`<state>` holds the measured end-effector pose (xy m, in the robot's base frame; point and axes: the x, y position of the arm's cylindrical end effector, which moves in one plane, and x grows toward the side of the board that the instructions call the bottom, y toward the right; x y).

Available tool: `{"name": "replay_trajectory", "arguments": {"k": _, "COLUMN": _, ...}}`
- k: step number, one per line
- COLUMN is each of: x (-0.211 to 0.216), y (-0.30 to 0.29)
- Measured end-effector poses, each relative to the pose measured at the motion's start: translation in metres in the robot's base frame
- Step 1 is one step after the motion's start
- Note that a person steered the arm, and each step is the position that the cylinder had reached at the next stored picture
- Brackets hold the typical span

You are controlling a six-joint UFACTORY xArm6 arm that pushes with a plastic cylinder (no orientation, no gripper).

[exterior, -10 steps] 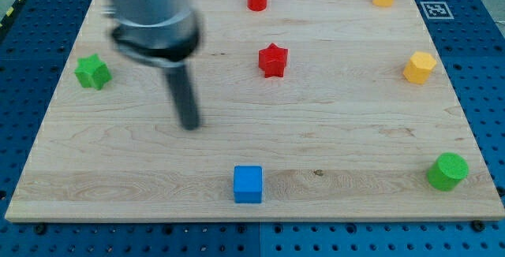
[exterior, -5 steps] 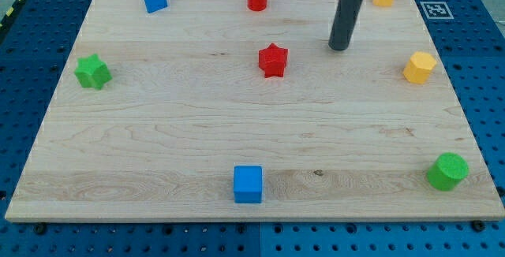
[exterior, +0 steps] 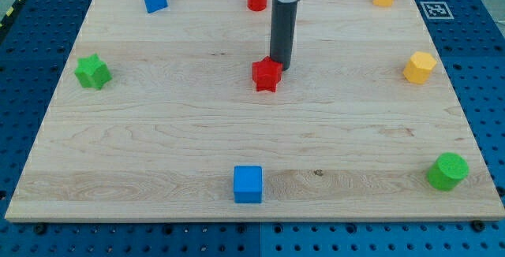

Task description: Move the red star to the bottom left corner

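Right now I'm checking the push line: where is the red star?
The red star sits just above the board's middle, slightly right of centre, with my tip against its upper right. The blue cube lies below it.

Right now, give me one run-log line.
my tip: against red star, its upper-right side | push: down-left | target: board bottom-left corner, not reached

Straight dark grey cylindrical rod under a wider black collar, my tip (exterior: 280,68) blunt.
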<state>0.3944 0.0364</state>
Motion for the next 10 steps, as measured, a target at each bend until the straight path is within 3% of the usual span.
{"name": "replay_trajectory", "arguments": {"k": 4, "x": 0.042, "y": -0.065}}
{"name": "replay_trajectory", "arguments": {"k": 6, "x": 0.058, "y": 0.007}}
{"name": "replay_trajectory", "arguments": {"k": 7, "x": 0.065, "y": 0.002}}
{"name": "replay_trajectory", "arguments": {"k": 10, "x": 0.075, "y": -0.079}}
